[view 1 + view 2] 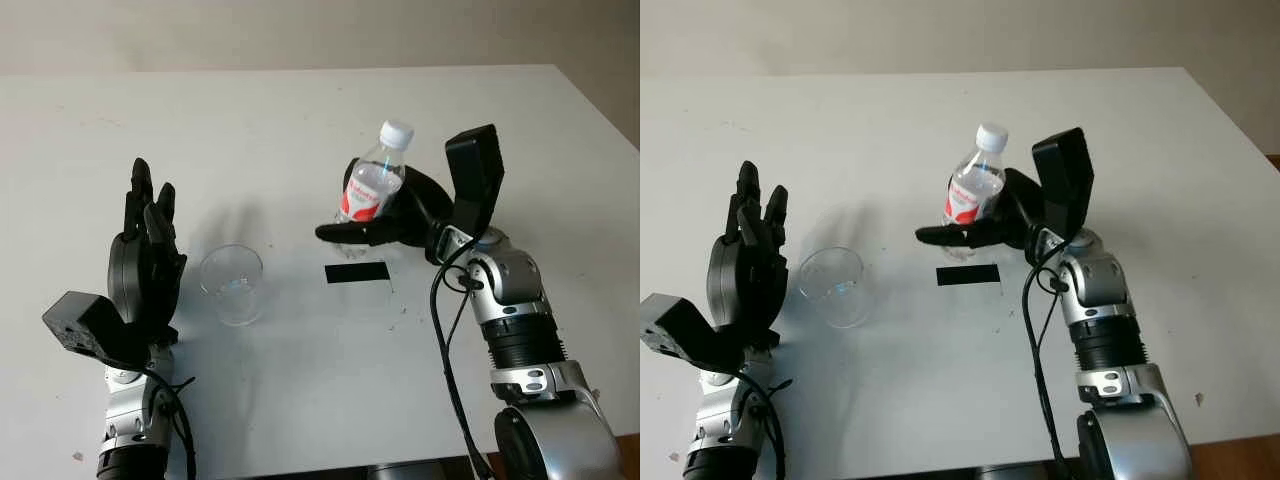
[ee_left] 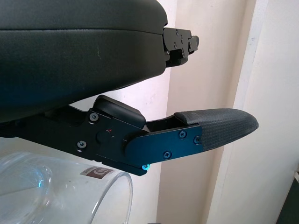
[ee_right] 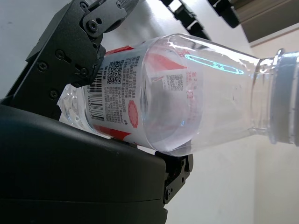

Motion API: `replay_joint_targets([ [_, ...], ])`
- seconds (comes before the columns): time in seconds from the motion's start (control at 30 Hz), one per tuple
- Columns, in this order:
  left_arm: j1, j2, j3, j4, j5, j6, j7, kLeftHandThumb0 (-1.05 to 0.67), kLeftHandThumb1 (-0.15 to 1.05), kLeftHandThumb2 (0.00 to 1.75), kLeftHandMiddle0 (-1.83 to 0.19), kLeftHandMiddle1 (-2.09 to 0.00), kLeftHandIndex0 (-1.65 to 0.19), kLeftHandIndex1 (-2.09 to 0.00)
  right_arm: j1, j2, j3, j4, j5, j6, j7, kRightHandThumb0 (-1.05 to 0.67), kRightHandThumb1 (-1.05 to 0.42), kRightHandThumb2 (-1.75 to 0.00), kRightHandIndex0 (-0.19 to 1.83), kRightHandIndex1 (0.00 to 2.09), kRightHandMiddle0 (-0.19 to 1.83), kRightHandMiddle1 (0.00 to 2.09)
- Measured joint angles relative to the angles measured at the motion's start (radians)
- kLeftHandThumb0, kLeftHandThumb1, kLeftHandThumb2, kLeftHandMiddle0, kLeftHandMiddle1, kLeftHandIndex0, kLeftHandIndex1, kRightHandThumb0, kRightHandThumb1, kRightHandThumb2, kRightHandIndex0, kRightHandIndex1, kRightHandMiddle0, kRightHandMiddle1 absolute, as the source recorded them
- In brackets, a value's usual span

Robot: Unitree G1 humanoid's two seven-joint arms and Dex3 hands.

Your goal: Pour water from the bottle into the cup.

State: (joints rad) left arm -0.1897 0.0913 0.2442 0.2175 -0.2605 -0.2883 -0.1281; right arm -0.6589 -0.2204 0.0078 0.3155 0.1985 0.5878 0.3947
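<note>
The right hand (image 1: 385, 228) grips the capped bottle (image 1: 372, 187) just beyond the black patch (image 1: 357, 272), the cup (image 1: 233, 285) left of it beside the open left hand (image 1: 145, 262); setting the bottle down likely comes next.

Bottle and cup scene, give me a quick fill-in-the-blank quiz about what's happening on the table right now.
1. The right hand is shut on the ____ with the red label.
2. The bottle still wears its ____ cap.
3. The clear cup stands on the white table beside the open ____ hand.
4. A small ____ rectangle lies on the table between cup and right hand.

Missing words: bottle; white; left; black
</note>
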Motion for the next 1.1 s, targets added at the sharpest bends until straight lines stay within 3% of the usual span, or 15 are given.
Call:
replay_joint_targets([
  [1.1,0.010,0.002,0.008,-0.007,0.000,0.001,-0.017,-0.89,1.05,0.66,0.19,-0.39,0.06,0.00,0.018,0.001,0.026,0.000,-0.048,-0.005,-0.006,-0.20,-1.04,-0.34,1.70,2.09,0.59,2.09],
])
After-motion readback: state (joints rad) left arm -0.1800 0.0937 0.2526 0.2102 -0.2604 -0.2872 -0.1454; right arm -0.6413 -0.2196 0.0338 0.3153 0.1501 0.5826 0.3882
